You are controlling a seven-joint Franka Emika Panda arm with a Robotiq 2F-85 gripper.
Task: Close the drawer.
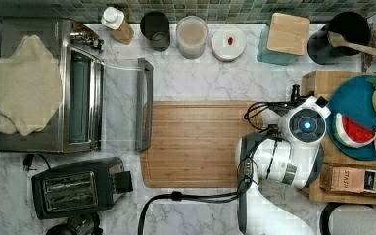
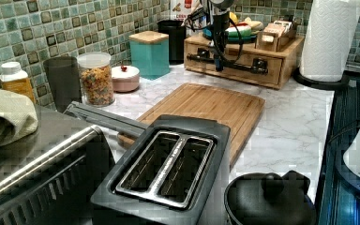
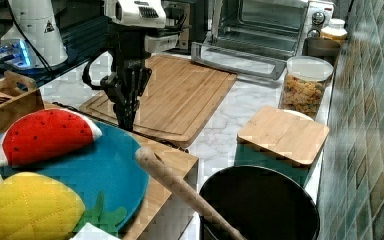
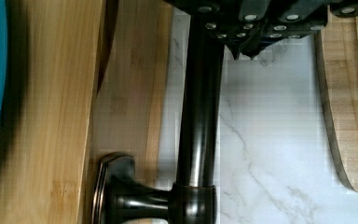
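The drawer (image 2: 243,60) is the front of a pale wooden box (image 2: 290,47) at the far end of the counter in the left view. A dark bar handle (image 2: 258,69) runs across it. In the wrist view the drawer front (image 4: 130,88) sits close under the box top (image 4: 51,116), with only a thin dark gap between them. My gripper (image 4: 242,50) points down beside the handle bar (image 4: 199,116), on its marble side, with fingers shut and nothing between them. It hangs in front of the box in the left view (image 2: 219,64) and the right view (image 3: 128,117).
A large cutting board (image 1: 196,142) lies just in front of the drawer. A blue plate (image 3: 105,170) with plush fruit rests on the box. A toaster oven with its door open (image 1: 127,105), a toaster (image 1: 76,188), jars (image 1: 192,35) and a paper towel roll (image 2: 330,37) ring the counter.
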